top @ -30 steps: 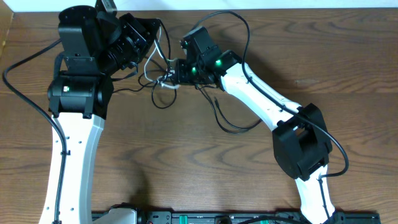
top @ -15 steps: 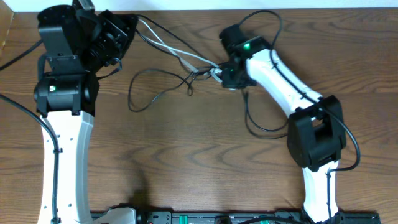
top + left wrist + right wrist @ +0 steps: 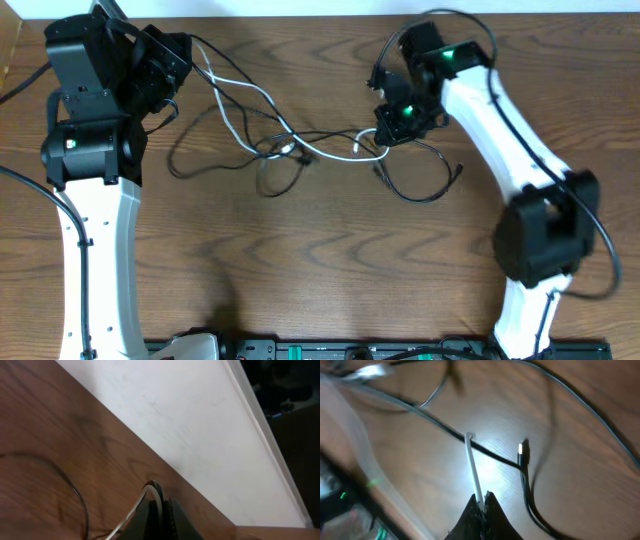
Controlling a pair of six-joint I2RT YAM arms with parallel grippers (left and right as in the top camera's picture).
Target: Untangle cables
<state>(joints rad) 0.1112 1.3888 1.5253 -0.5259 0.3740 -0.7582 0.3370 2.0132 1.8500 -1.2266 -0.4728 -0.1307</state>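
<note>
Two arms — left arm and right arm — with one pincer each: left pincer, right pincer. One white cable. Black cables: at least two — tangle hides the exact count. One worktop.

Between left arm and right arm, cables span the far table; near half lies open.

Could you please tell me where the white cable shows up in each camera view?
Overhead: white cable sags across the upper middle.
Left wrist: white cable at bottom centre, pinched in the left gripper.
Right wrist: white cable at centre, rising from the right gripper.
Shared landmark: the brown wooden table.
</note>
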